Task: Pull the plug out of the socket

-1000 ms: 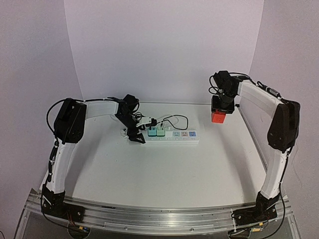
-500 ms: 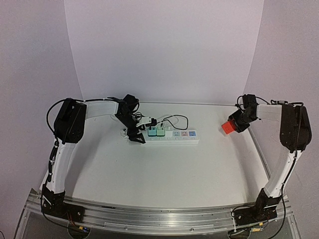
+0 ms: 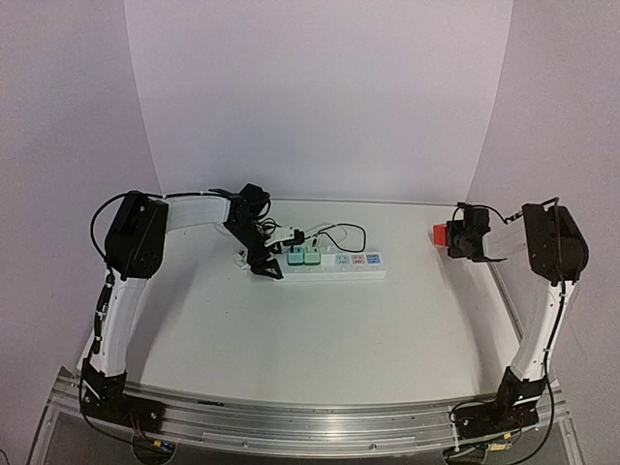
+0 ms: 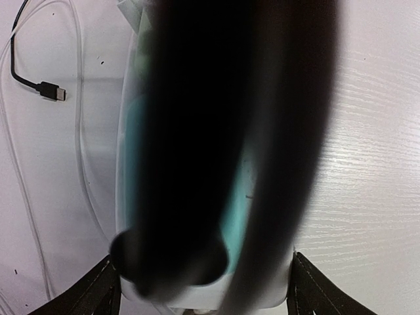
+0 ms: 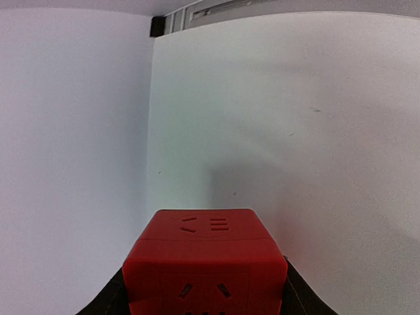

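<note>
The socket point(image 3: 374, 274) is a long white strip lying across the middle of the table. Two mint-green plugs point(image 3: 302, 257) sit in its left outlets. My left gripper point(image 3: 262, 263) is shut on the socket's left end. In the left wrist view that white end point(image 4: 197, 294) fills the gap between my fingers point(image 4: 98, 294), and a dark blurred shape point(image 4: 197, 131) hides most of the teal plug point(image 4: 235, 216). A red cube plug point(image 3: 439, 233) is off the socket, held above the table's right side. My right gripper point(image 3: 449, 237) is shut on it, and the red plug point(image 5: 205, 262) sits between the fingers point(image 5: 108, 303).
A white charger point(image 3: 284, 235) and a looped black cable point(image 3: 344, 232) lie just behind the socket. The cable's USB end point(image 4: 49, 90) rests on the table beside thin white cords. Purple walls close in the back and both sides.
My right arm has swung the red plug from the back right corner down and out to the table's right edge, turning sideways. The left arm and the socket have not moved.
</note>
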Robot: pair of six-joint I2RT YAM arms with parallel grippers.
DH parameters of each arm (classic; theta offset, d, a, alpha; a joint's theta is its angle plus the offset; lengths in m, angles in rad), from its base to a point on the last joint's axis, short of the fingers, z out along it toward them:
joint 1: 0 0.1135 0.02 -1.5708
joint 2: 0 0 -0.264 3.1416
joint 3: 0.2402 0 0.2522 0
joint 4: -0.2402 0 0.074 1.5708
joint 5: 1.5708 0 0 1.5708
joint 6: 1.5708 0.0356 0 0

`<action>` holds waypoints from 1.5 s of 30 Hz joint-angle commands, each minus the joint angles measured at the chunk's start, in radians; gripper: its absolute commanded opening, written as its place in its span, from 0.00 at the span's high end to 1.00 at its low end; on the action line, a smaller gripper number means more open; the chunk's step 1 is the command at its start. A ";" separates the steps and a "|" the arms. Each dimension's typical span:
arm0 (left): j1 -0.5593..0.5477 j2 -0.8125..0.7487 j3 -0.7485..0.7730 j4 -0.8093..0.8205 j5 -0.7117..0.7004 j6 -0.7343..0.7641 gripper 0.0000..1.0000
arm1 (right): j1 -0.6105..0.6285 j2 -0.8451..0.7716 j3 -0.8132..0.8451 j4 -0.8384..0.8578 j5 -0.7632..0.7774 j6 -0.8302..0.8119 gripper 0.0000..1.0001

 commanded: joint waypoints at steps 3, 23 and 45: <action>0.006 0.055 -0.021 -0.037 -0.070 -0.013 1.00 | 0.019 0.055 -0.011 0.240 0.196 0.120 1.00; 0.008 0.057 -0.005 -0.032 -0.066 -0.017 1.00 | 0.102 0.111 -0.103 0.207 0.326 0.306 0.54; 0.012 0.066 0.019 -0.045 -0.034 -0.019 1.00 | 0.106 -0.006 -0.078 -0.145 0.195 0.330 0.27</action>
